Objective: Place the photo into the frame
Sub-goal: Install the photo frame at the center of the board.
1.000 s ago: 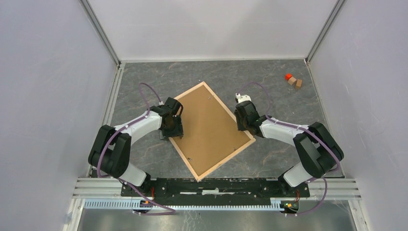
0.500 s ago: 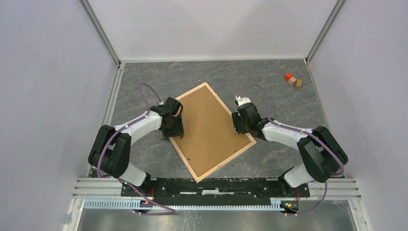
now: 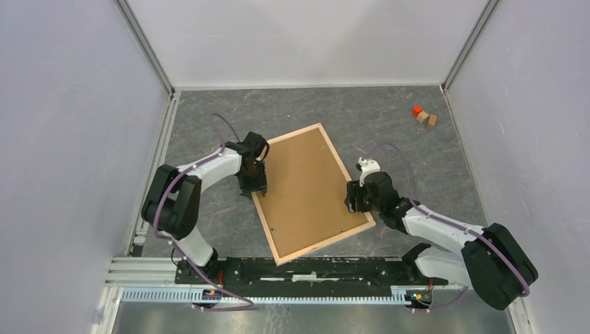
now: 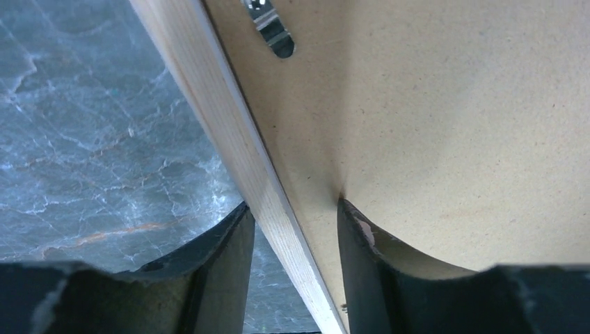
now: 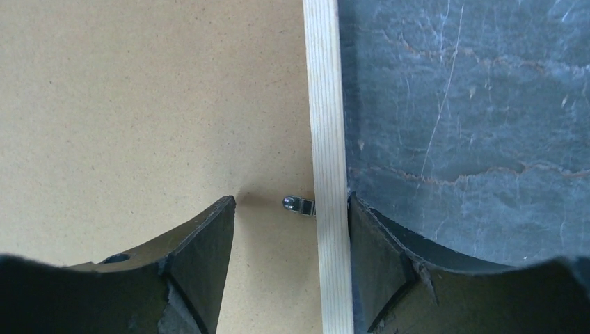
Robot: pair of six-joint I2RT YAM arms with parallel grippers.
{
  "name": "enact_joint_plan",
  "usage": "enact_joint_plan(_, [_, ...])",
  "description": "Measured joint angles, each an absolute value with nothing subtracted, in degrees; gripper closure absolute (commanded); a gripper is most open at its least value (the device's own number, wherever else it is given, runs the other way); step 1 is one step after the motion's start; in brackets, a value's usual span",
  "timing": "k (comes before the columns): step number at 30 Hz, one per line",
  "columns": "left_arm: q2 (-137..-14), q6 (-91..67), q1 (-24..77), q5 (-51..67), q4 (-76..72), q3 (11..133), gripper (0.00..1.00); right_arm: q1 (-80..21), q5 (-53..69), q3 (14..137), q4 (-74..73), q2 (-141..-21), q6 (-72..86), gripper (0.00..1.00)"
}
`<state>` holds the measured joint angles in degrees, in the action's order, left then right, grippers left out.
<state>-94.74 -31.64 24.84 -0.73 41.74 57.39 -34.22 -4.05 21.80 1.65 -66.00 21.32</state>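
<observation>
- Frame (image 3: 325, 243) lies flat on the table (image 3: 389, 139), pale wood back up and skewed. One corner points at the arm bases.
- Brown backing board (image 3: 306, 184) fills the frame, and a small metal tab (image 5: 298, 204) sits at the rail.
- Photo not seen. Whether it is under the board, cannot tell.
- Right gripper (image 3: 353, 198) is at the frame's right long rail, toward its near end. Fingers are apart and astride the rail, one tip on the board, the other outside touching the rail's outer edge.
- Left gripper (image 3: 253, 184) is at the frame's left long rail, toward its far end. Fingers are also apart with the rail between them, not pinched.
- My read: the frame is light and stiff with thin rails, perhaps glazed and so fragile, and likely to slide. Best hold is across a long rail.
- Small blocks (image 3: 424, 116) lie well beyond the frame's far right corner.
</observation>
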Motion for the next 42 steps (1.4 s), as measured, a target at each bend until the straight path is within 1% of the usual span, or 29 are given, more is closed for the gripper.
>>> enact_joint_plan(2, [-96.3,-31.5,24.8,-0.8,42.2,59.2,0.57,-34.2,-4.0,20.3,2.1,-65.2,21.5,0.34])
enact_joint_plan(4, [-97.7,-30.8,24.8,-1.2,42.3,60.8,0.61,-34.2,-4.0,19.2,2.6,-64.6,21.5,0.30])
enact_joint_plan(5, [-98.2,-30.2,24.8,-1.4,42.4,61.4,0.62,-34.1,-3.9,19.0,2.7,-64.1,21.4,0.24])
enact_joint_plan(6, [-98.5,-29.8,24.8,-1.4,42.4,61.7,0.62,-34.1,-3.9,18.9,2.4,-63.8,21.2,0.15])
enact_joint_plan(7, [-98.8,-29.3,24.8,-1.3,42.5,62.0,0.62,-34.1,-4.1,18.9,2.1,-63.6,21.2,0.02])
enact_joint_plan(8, [-98.8,-28.9,24.8,-1.1,42.3,62.1,0.62,-34.3,-4.1,19.1,1.7,-63.6,21.0,0.02])
enact_joint_plan(12, [-99.4,-27.1,25.3,0.3,41.2,62.5,0.62,-33.7,-5.1,23.2,-0.4,-66.1,19.7,0.02])
enact_joint_plan(16, [-99.5,-26.2,25.3,1.7,40.5,62.6,0.67,-29.5,-5.3,34.6,-3.6,-76.1,18.8,0.02])
enact_joint_plan(18, [-99.6,-25.7,25.3,2.2,40.2,62.6,0.69,-28.2,-6.3,41.5,-4.7,-82.0,18.1,0.04])
enact_joint_plan(20, [-99.7,-25.1,25.3,2.5,40.1,62.7,0.70,-27.0,-7.1,48.1,-5.2,-87.8,17.6,0.08])
enact_joint_plan(22, [-99.8,-24.9,25.4,2.6,40.1,62.9,0.70,-25.7,-6.5,53.8,-5.6,-93.0,17.7,0.11])
enact_joint_plan(24, [-99.8,-24.8,25.4,2.6,40.2,62.9,0.71,-24.3,-5.8,58.0,-6.1,-97.1,19.0,0.14])
enact_joint_plan(30, [-100.2,-24.8,25.5,2.6,40.5,63.3,0.71,-22.2,-5.4,73.9,-14.2,-110.8,26.2,0.21])
enact_joint_plan(32, [-100.4,-24.8,25.5,2.6,40.8,63.5,0.71,-22.3,-5.9,75.8,-15.6,-112.6,29.4,0.23])
enact_joint_plan(36, [-100.5,-24.8,25.5,2.6,41.0,63.7,0.72,-23.0,-9.7,75.8,-20.2,-112.6,36.2,0.26])
enact_joint_plan(42, [-100.5,-24.8,25.5,2.6,41.0,63.7,0.72,-24.5,-14.3,78.0,-24.7,-113.9,40.6,0.32])
